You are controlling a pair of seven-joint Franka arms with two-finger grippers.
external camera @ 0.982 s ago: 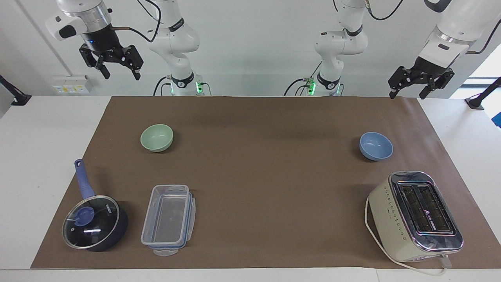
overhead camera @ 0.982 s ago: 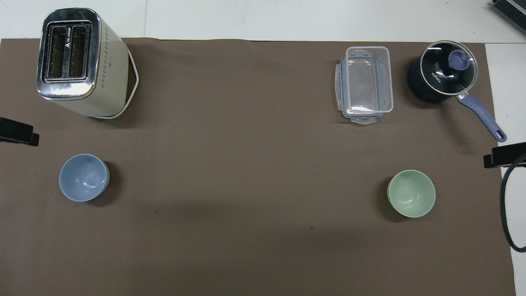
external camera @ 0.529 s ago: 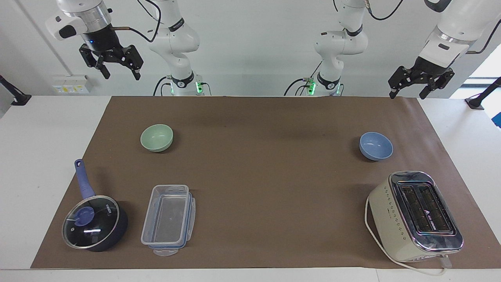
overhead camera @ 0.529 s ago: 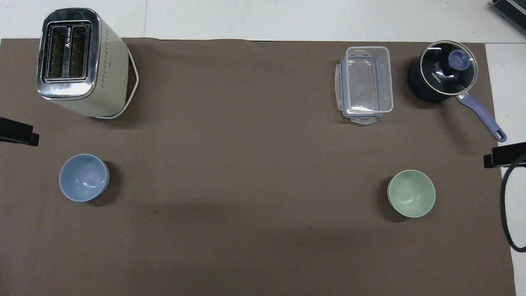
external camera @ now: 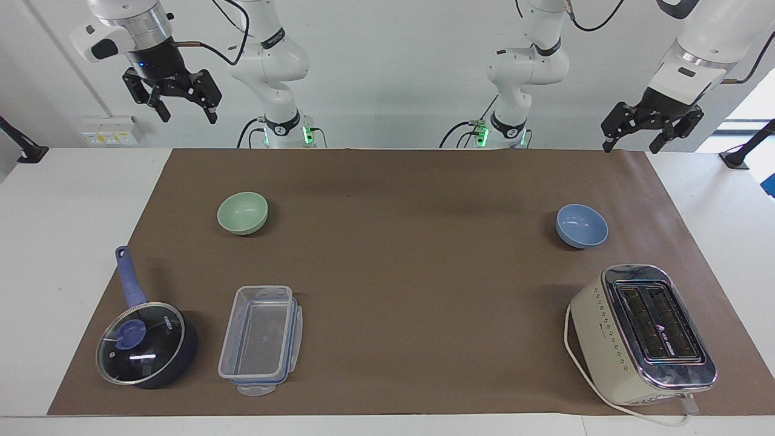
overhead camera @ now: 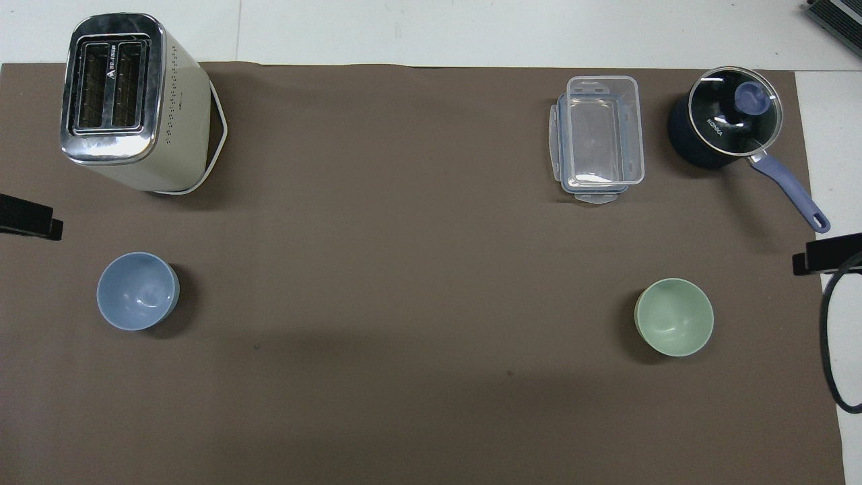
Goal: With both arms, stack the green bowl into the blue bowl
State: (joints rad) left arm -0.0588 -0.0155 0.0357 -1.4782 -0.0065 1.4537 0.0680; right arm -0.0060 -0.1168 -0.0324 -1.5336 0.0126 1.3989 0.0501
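The green bowl (external camera: pixel 243 212) stands upright on the brown mat toward the right arm's end of the table; it also shows in the overhead view (overhead camera: pixel 674 316). The blue bowl (external camera: pixel 581 225) stands upright toward the left arm's end, also in the overhead view (overhead camera: pixel 137 291). Both bowls are empty and far apart. My right gripper (external camera: pixel 186 112) hangs open and empty high over the table edge by the robots. My left gripper (external camera: pixel 633 142) hangs open and empty over the mat's corner by the robots. Only their black tips show in the overhead view, the left one (overhead camera: pixel 27 222) and the right one (overhead camera: pixel 828 252).
A cream toaster (external camera: pixel 642 333) stands farther from the robots than the blue bowl. A clear plastic container (external camera: pixel 260 339) and a dark blue saucepan with glass lid (external camera: pixel 145 342) stand farther out than the green bowl. The brown mat (external camera: pixel 412 254) covers the table.
Both grippers have shifted only very slightly in the air. The bowls and other objects have not moved.
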